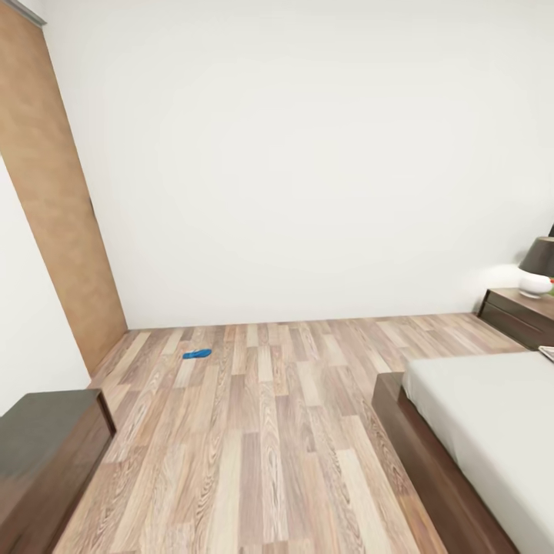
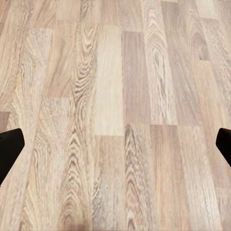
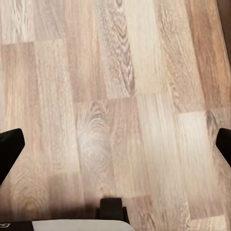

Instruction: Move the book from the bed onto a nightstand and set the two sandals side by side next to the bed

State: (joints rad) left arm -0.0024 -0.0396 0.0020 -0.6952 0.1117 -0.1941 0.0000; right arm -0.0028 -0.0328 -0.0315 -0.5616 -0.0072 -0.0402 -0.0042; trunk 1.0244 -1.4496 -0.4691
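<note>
One bright blue sandal (image 1: pixel 198 354) lies flat on the wood-plank floor near the far wall, left of centre. The bed (image 1: pixel 492 431), a pale mattress on a dark brown frame, fills the lower right. Beyond it against the wall stands a dark brown nightstand (image 1: pixel 520 314). A thin flat sliver (image 1: pixel 548 353) lies on the mattress at the picture's right edge; I cannot tell whether it is the book. My left gripper (image 2: pixel 115 149) hangs open over bare floor, black fingertips (image 2: pixel 9 149) far apart. Over the planks, my right gripper (image 3: pixel 115 149) is also open and empty.
A lamp (image 1: pixel 537 269) with a dark shade stands on the nightstand. A brown door (image 1: pixel 54 208) lines the left wall. A dark glossy-topped cabinet (image 1: pixel 38 446) sits at the lower left. Open floor (image 1: pixel 269 431) stretches between cabinet and bed up to the white wall.
</note>
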